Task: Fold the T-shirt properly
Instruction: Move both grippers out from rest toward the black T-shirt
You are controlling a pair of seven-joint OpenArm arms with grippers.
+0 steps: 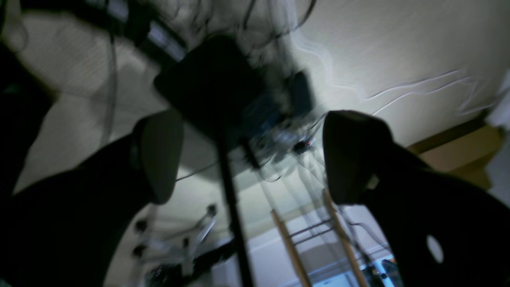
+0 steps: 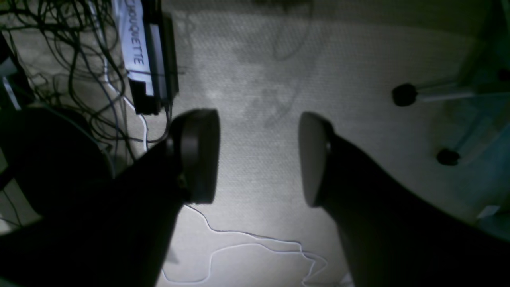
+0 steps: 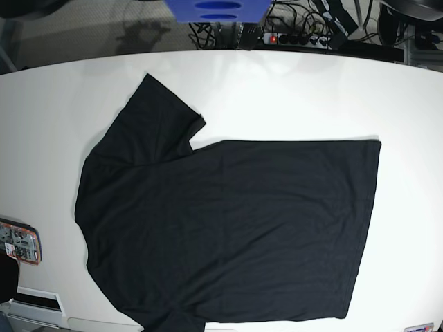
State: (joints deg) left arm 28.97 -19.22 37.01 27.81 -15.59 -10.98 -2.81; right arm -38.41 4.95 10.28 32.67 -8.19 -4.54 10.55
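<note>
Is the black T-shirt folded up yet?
No, the T-shirt is spread flat on the white table, one sleeve sticking out and no fold across its body.

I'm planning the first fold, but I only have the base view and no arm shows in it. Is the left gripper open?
Observer: Yes, the left gripper is open and empty.
Operator: And the right?
Observer: The right gripper is open too, with nothing held.
Operator: Is either one over the T-shirt?
Observer: No. Both wrist views show the floor and cables, not the T-shirt.
</note>
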